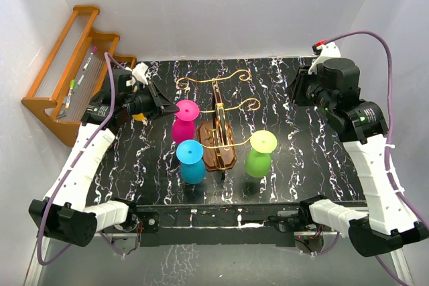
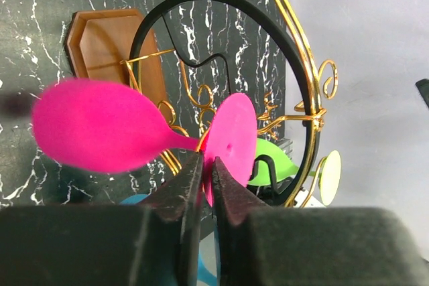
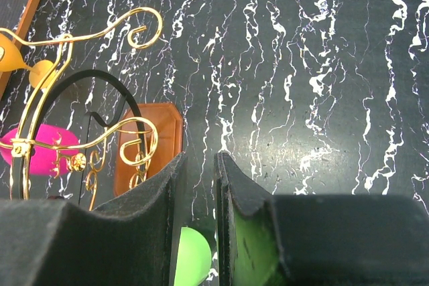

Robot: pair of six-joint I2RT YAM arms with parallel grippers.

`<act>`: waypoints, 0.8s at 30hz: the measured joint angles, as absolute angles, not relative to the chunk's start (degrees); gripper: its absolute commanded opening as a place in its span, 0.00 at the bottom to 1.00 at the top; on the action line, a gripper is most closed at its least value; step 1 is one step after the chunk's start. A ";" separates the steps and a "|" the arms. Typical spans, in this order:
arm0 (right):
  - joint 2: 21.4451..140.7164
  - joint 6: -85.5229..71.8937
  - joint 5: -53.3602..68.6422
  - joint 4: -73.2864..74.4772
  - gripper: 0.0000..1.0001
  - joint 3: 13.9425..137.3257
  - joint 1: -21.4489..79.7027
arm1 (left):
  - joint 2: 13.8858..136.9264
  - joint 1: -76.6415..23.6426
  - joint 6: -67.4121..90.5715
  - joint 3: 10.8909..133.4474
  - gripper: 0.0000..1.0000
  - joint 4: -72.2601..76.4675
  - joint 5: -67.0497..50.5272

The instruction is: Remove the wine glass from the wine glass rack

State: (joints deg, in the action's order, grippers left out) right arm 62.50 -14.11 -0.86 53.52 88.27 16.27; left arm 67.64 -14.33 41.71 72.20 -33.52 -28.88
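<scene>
The wine glass rack (image 1: 226,157) stands mid-table on its brown wooden base, with gold wire arms. A pink wine glass (image 1: 184,125), a blue one (image 1: 192,163) and a green one (image 1: 259,155) hang upside down from its arms. My left gripper (image 1: 163,106) is shut on the rim of the pink glass's foot (image 2: 232,140); the pink bowl (image 2: 100,125) hangs to the left. The rack's base (image 2: 110,38) lies beyond. My right gripper (image 1: 297,90) hovers right of the rack, jaws nearly together and empty, above the green glass (image 3: 193,257).
A stepped orange-brown wooden shelf (image 1: 64,65) with pens stands at the back left. An orange-yellow glass (image 1: 139,117) shows partly behind my left gripper and in the right wrist view (image 3: 12,55). White walls enclose the black marbled table (image 1: 315,165).
</scene>
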 measured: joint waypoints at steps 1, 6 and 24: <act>62.48 -14.13 -0.86 53.52 0.26 88.27 16.27 | 67.64 -14.33 41.74 72.20 0.00 -33.52 -28.88; 62.28 -14.39 -0.84 53.45 0.26 88.27 16.27 | 66.76 -14.33 42.02 72.20 0.00 -32.80 -29.02; 61.69 -15.03 -0.03 53.34 0.26 88.23 16.27 | 65.04 -14.33 48.51 70.06 0.00 -25.34 -29.04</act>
